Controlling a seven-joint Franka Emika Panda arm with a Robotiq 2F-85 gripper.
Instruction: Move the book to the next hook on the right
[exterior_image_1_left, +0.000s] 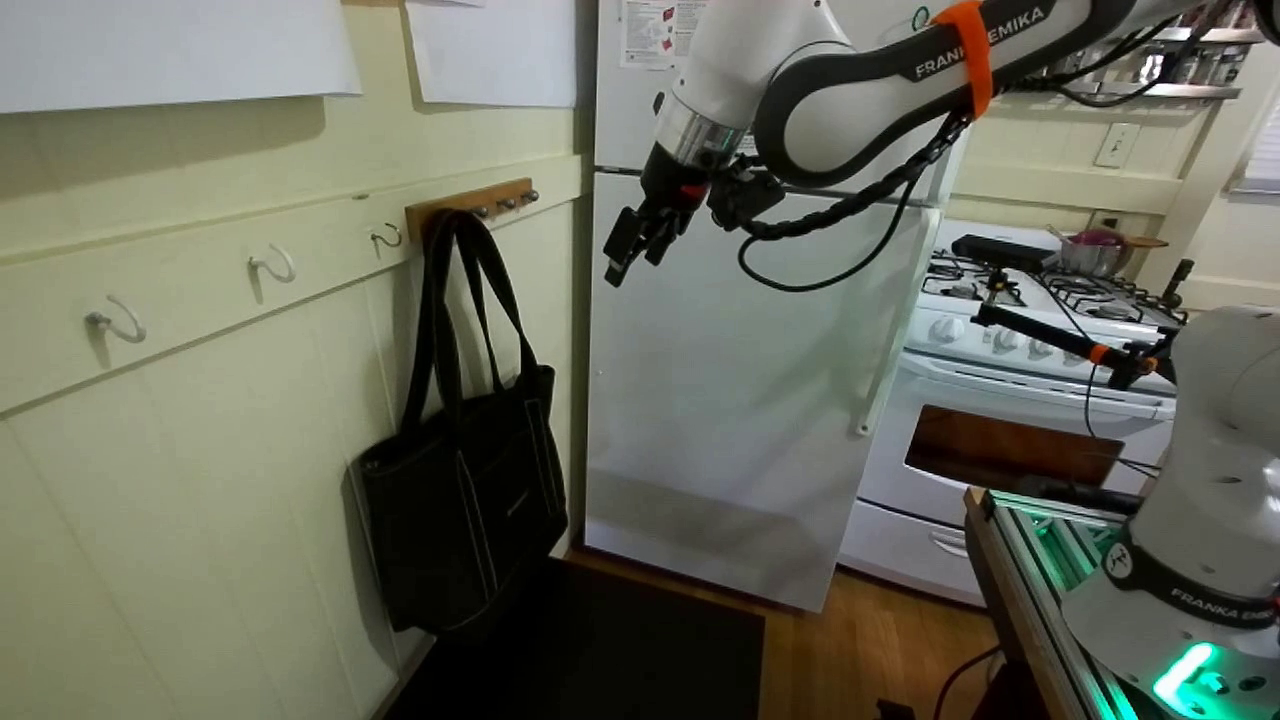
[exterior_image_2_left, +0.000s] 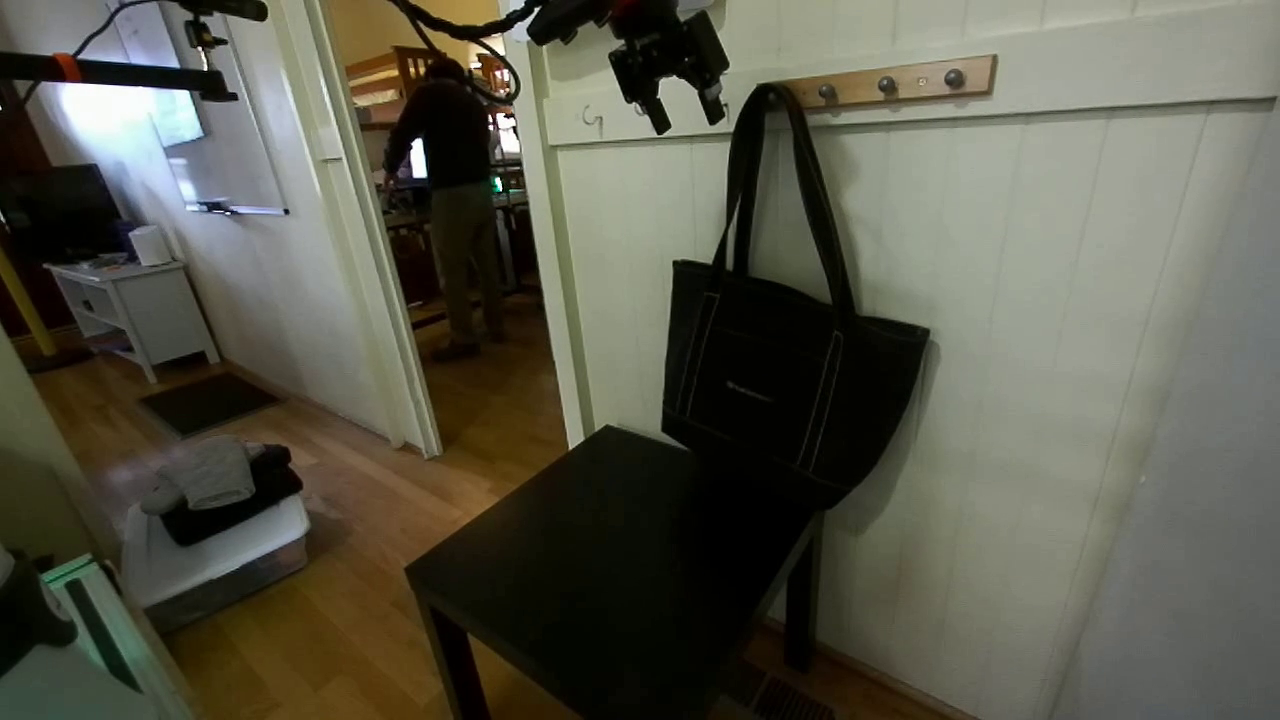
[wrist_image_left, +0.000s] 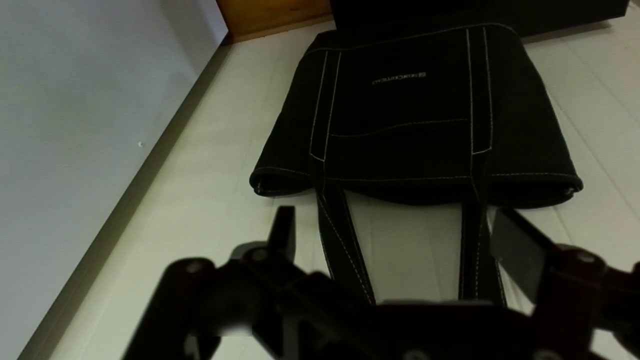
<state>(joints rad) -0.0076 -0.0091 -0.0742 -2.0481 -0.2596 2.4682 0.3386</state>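
Note:
The bag is a large black tote bag, seen in both exterior views (exterior_image_1_left: 465, 500) (exterior_image_2_left: 790, 385). It hangs by its two long straps at the left end of a wooden peg rail (exterior_image_1_left: 470, 203) (exterior_image_2_left: 925, 80); the straps hide what they hang on. Several round pegs, such as a peg (exterior_image_2_left: 887, 86), show to the right of the straps. My gripper (exterior_image_1_left: 637, 262) (exterior_image_2_left: 688, 122) is open and empty, in the air out from the wall at about strap-top height. In the wrist view the fingers (wrist_image_left: 395, 217) appear either side of the straps, apart from them, with the bag (wrist_image_left: 410, 105) beyond.
White hooks (exterior_image_1_left: 272, 265) and a small dark hook (exterior_image_1_left: 386, 235) are on the wall left of the rail. A fridge (exterior_image_1_left: 720, 400) stands right of the bag. A low black table (exterior_image_2_left: 610, 570) stands under the bag. A person (exterior_image_2_left: 450, 190) stands beyond the doorway.

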